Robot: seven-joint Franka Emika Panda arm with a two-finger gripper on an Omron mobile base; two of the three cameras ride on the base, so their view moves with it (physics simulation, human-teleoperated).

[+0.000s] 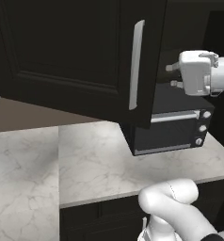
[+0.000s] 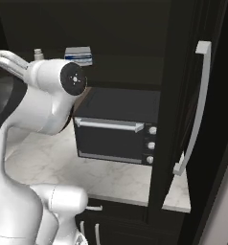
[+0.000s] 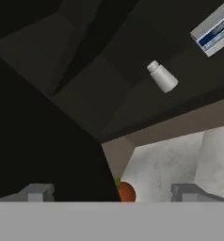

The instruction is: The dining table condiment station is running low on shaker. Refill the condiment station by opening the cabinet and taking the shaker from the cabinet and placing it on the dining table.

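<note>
Fingertips (image 3: 36, 192) sit at the bottom of the hand view, 2 of them, spread wide with nothing between them; gripper (image 3: 115, 193) grips nothing. Small orange-red round object (image 3: 126, 191) shows just between the tips, against the white worktop (image 3: 170, 164); can't tell what it is.

Shaker (image 3: 163, 77) stands on the dark shelf (image 3: 132, 101) inside the cabinet, well ahead of the jaws. Off-white, tapered, narrower cap end. In the hand view its long axis runs diagonally, cap toward upper left, base toward lower right; that view is rolled, so this is camera tilt. In the right base view the shaker (image 2: 38, 53) reads upright on the shelf, cap up, mostly hidden behind the arm's wrist. Grey-white box (image 3: 215, 27) with a blue band lies on the same shelf, near the shaker but apart from it.

Cabinet door (image 1: 71, 52) hangs swung open over the worktop (image 1: 100, 160), vertical silver bar handle (image 1: 135, 63) near its free edge. Hand (image 1: 196, 71) is level with the cabinet opening, right of that door, above the black oven (image 1: 172, 129). Oven (image 2: 117, 129) sits on the worktop under the shelf, horizontal silver handle, 3 knobs on its right side. Second door handle (image 2: 197, 105) is at the right in the right base view.
</note>
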